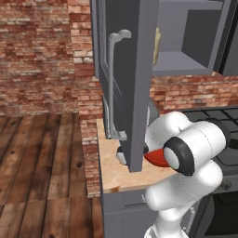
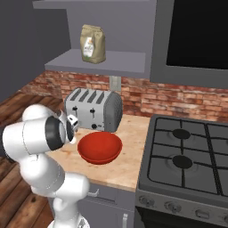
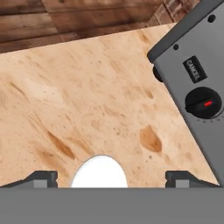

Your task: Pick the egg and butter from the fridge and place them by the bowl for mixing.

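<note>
Jaws (image 3: 112,179) are spread wide, nothing gripped. The egg (image 3: 99,172) sits on the desk (image 3: 78,100) right between my two tips, clear gaps on both sides, so I judge the egg drop is done and the step in hand is the release and retreat.

How to do it well:
- Pull straight back along my own axis, away from the desk. No sideways drift, either tip could nudge the egg and it rolls easily.
- Keep the jaws wide until the tips are clear above the egg.
- Toaster (image 3: 197,92) is close on one side of the jaws; swing away from it.
- The bowl (image 2: 99,148) is just beside my hand in the right base view, with the toaster behind it. Egg placement near it looks fine; can see part of the egg in that view, just beside my hand.
- An open dark door (image 1: 128,79) hangs over the desk edge in the left base view; lift with care around it.

Butter: can't see it anywhere here, so that fetch is likely next.

Writing: small black label on the toaster face above a black knob with a red mark, white letters, reads something like "CANCEL", too blurred to be sure. Paper bag (image 2: 92,43) on the shelf above has a printed label, illegible.
</note>
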